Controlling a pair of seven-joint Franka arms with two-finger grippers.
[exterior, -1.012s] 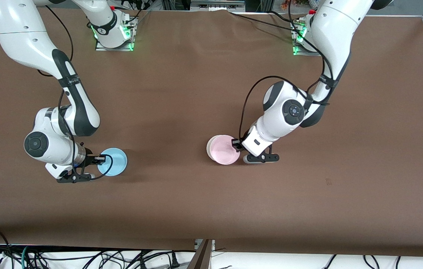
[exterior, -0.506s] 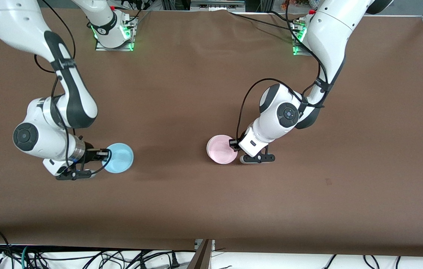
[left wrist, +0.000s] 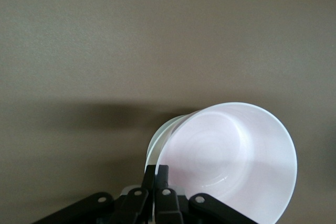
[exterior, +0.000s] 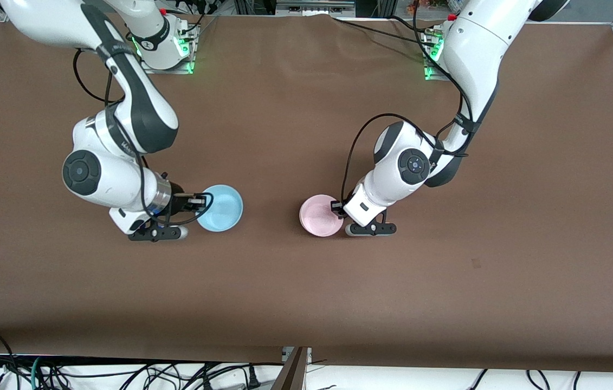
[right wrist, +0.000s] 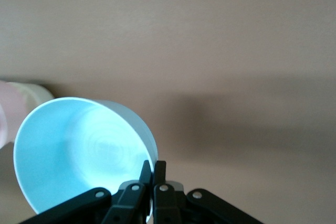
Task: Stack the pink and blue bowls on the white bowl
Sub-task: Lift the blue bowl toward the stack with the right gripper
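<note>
Carrying the blue bowl [exterior: 221, 208] toward the stack is the step I judge I'm in. My right pincer [exterior: 195, 202] is clenched on its rim, fingers pinched either side of the wall in the right wrist view, with the bowl hanging tilted off the tips over bare bench [exterior: 284, 303]. The pink bowl [exterior: 321, 215] sits nested in the white bowl [left wrist: 157, 142], whose rim shows as a sliver under it. My left pincer [exterior: 337, 208] is clenched on the pink rim at the stack, and the pink bowl looks slightly cocked in the white one.

To do this well, I'd seat the pink bowl flat and let go with the left pincer, then clear it from the stack. Then I'd bring the blue bowl over the pink one, level it, centre the 2 rims and lower gently. Releasing too high could tip all 3.
</note>
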